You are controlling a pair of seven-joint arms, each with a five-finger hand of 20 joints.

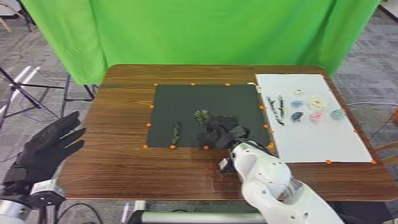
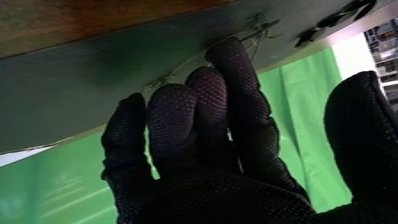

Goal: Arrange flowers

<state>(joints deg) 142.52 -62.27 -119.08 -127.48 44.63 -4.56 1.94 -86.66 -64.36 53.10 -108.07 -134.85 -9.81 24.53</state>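
My right hand (image 1: 222,131) is low over the black mat (image 1: 235,97) in the head view, beside a small leafy green sprig (image 1: 202,117). A second green stem (image 1: 176,134) lies on the mat farther left. In the right wrist view my right hand (image 2: 213,195) has its fingers partly curled and its thumb apart, fingertips close to a thin sprig (image 2: 258,32); whether they touch it I cannot tell. My left hand (image 1: 53,140) is at the table's left edge with fingers extended, holding nothing.
A white board (image 1: 324,145) at the right carries long dark green stems (image 1: 277,111) and several small blossoms, among them a cream one (image 1: 316,103), a pink one (image 1: 315,116) and a pale blue one (image 1: 337,114). Orange markers line the mat and board.
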